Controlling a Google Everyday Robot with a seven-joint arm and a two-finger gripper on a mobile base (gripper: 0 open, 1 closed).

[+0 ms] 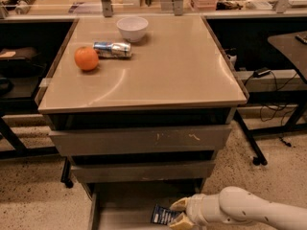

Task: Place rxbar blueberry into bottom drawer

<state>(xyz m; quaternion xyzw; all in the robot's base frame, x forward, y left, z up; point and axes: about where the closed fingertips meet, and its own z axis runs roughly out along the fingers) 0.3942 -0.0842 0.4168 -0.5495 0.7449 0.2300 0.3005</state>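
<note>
The rxbar blueberry (162,215), a small dark navy wrapper with light print, is held in my gripper (175,212) at the bottom of the camera view. The gripper's yellowish fingers (179,204) are shut on the bar's right end. My white arm comes in from the lower right. The bar hangs low over the open bottom drawer (125,200), a shallow grey tray pulled out under the two upper grey drawers. I cannot tell whether the bar touches the drawer floor.
On the tan cabinet top (168,75) stand an orange (86,58), a silvery-blue can (112,47) lying on its side, and a white bowl (132,28). The scuffed upper drawers (144,139) are closed. Dark desks and cables flank the cabinet.
</note>
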